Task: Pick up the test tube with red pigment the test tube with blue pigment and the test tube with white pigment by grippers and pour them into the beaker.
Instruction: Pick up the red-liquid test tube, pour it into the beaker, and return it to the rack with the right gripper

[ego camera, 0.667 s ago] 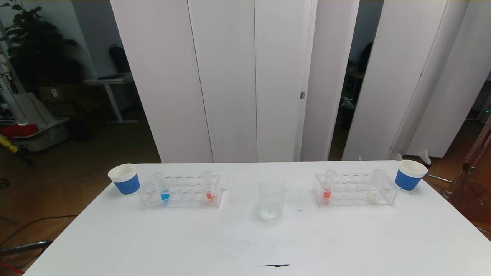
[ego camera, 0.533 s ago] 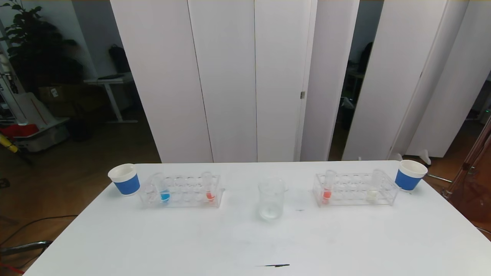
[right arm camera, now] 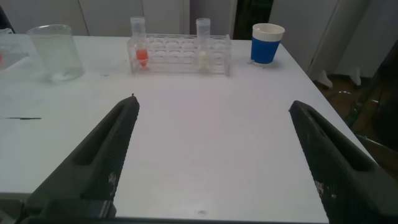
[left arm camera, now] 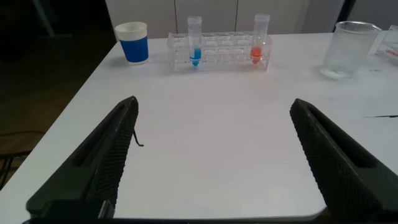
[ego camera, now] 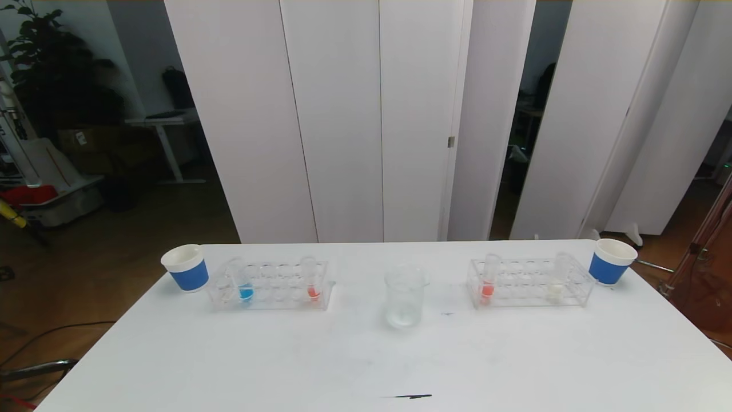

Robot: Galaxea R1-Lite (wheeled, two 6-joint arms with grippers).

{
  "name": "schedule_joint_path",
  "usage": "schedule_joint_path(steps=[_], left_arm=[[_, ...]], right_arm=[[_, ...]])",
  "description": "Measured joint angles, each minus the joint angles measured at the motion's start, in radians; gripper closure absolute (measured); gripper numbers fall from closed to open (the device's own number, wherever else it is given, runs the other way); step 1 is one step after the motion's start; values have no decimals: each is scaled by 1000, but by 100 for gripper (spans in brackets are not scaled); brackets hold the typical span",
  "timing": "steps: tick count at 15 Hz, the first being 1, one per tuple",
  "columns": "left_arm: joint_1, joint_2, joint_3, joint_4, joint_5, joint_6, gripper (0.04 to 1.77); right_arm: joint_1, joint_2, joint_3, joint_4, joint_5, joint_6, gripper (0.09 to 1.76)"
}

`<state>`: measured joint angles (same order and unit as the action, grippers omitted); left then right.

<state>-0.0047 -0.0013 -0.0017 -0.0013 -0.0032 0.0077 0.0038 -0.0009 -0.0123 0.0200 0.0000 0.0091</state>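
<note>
The clear beaker stands mid-table. To its left, a clear rack holds the blue-pigment test tube and a red-pigment test tube. To its right, a second rack holds another red tube and the white-pigment test tube. Neither arm shows in the head view. My left gripper hovers open over the near table, well short of the blue tube and red tube. My right gripper is open too, short of the red tube and white tube.
Blue-and-white paper cups stand at the far left corner and far right corner. A dark streak marks the near table. White folding panels rise behind the table's far edge.
</note>
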Motion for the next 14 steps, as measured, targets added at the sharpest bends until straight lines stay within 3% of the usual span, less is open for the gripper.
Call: schedule_joint_path(steps=[14], left_arm=[[0,0,0,0,0,0,7]], right_arm=[[0,0,0,1,0,0,12]])
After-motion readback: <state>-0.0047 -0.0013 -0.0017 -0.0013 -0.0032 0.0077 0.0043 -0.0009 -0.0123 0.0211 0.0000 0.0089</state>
